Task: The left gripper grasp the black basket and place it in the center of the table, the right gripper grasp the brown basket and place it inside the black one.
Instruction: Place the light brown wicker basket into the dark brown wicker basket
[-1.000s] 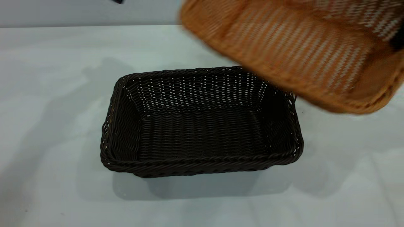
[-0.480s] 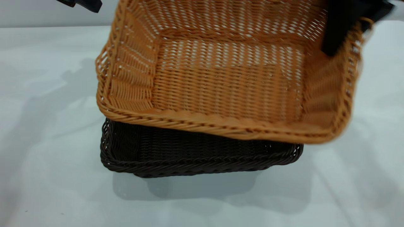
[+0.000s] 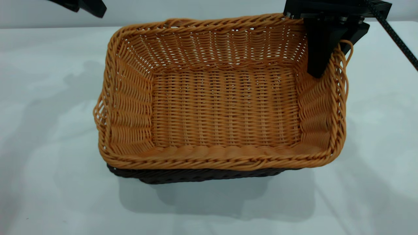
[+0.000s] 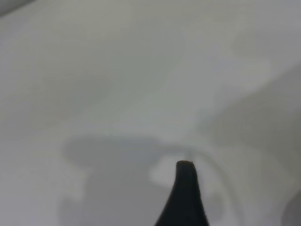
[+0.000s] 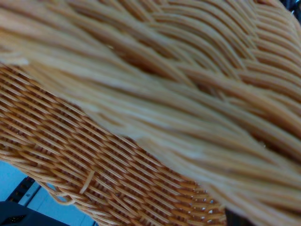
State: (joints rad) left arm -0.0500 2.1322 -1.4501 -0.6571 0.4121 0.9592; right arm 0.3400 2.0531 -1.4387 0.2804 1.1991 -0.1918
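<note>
The brown basket (image 3: 225,107) lies level over the black basket (image 3: 196,175) and hides nearly all of it. Only a dark strip shows under the near rim. Whether it rests fully down inside I cannot tell. My right gripper (image 3: 331,60) is shut on the brown basket's rim at its far right corner, one finger (image 3: 318,55) inside the wall and the other outside. Orange weave (image 5: 141,94) fills the right wrist view. My left gripper (image 3: 88,5) hangs off the far left, away from both baskets. In the left wrist view one finger (image 4: 185,193) shows over the bare table (image 4: 117,70), holding nothing.
The white table (image 3: 49,130) spreads wide on every side of the stacked baskets. A black cable (image 3: 398,39) runs down from the right arm at the far right. Arm shadows fall across the left of the table.
The brown basket swung in from the upper right, came down and levelled out over the black basket. It now covers the black basket's inside, which was open to view a second ago.
</note>
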